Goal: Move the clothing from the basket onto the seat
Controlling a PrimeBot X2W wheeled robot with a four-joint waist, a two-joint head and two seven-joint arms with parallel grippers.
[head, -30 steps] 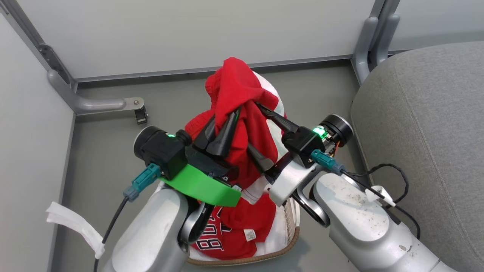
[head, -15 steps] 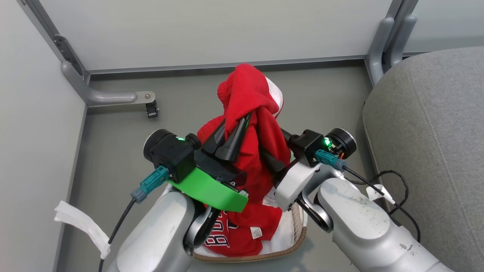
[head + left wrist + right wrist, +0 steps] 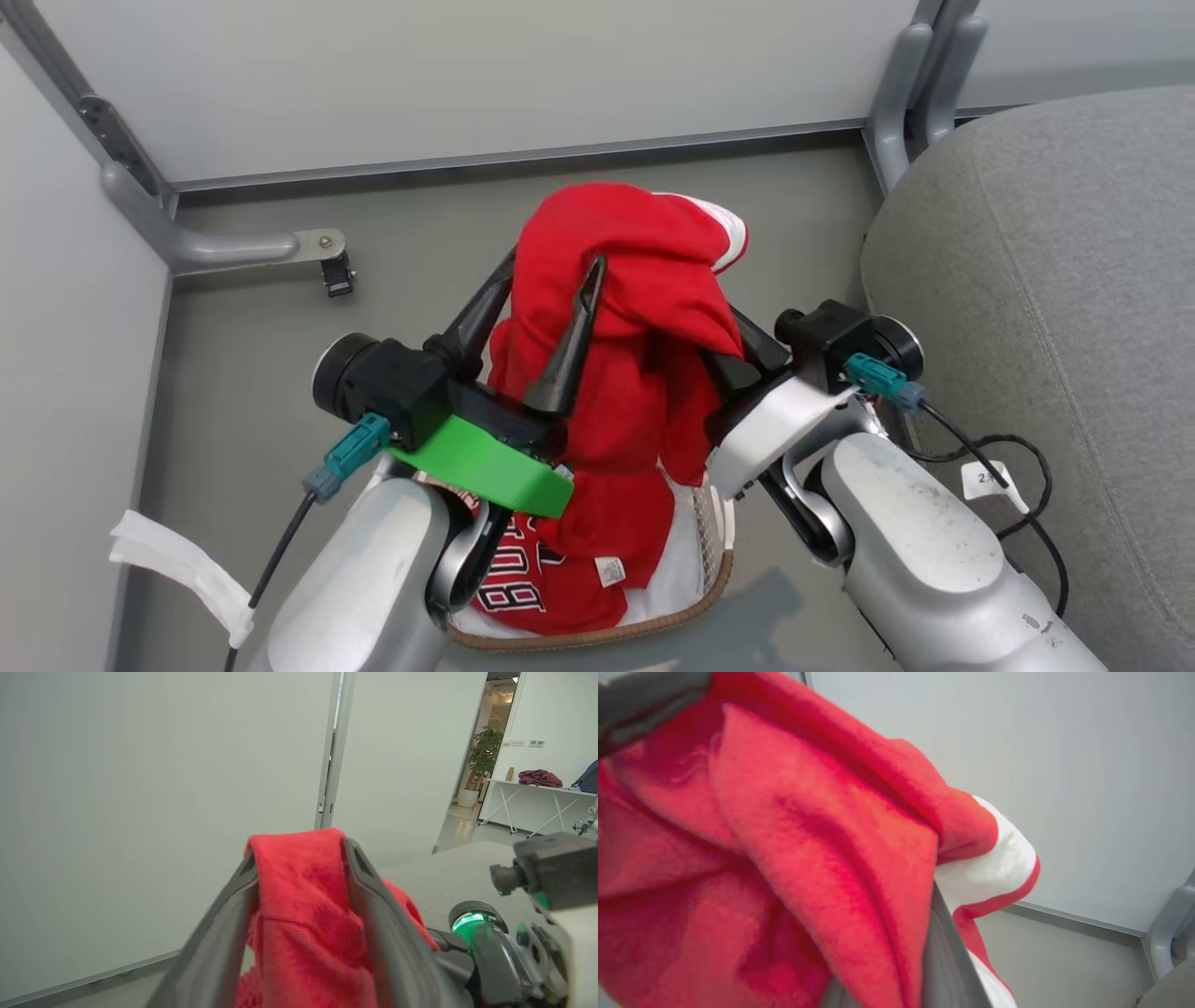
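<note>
The right hand (image 3: pixel 738 347) has its fingers buried under the soft red sports garment with white stripes (image 3: pixel 625 280), so I cannot tell if it grips. The left hand (image 3: pixel 555 261) has its fingers wide apart, with cloth between them. The garment hangs long-ways down from both hands into the oval white basket with a brown woven rim (image 3: pixel 653 627), hiding most of it. Its striped end points at the big grey cloth seat (image 3: pixel 1046 280) beyond the right hand.

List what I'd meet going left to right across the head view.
white strap → left gripper → clothing → right gripper → seat. The basket is left out because it lies under the arms and its place in the order is unclear.
</note>
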